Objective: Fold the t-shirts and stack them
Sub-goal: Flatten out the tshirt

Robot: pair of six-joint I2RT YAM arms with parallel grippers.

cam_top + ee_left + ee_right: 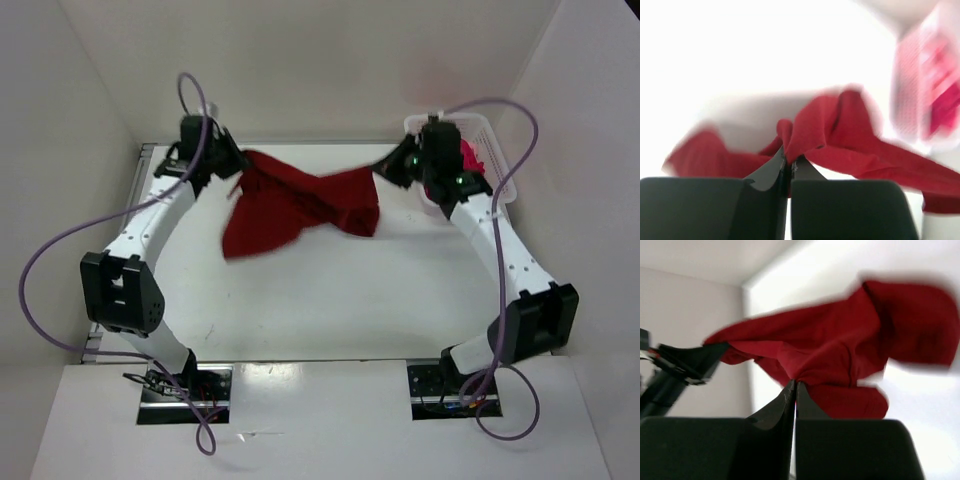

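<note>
The left pincer (232,163) and the right pincer (392,166) each clench the dark red shirt (300,205), which hangs between them over the surface (320,300). Best, I think, to pull the 2 ends apart evenly, then lower it flat.

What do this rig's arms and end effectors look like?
The left arm and right arm have white links, black joint housings and looping lilac cables. Green lights dot the right wrist. The left end effector and right end effector have dark tapered fingers.
</note>
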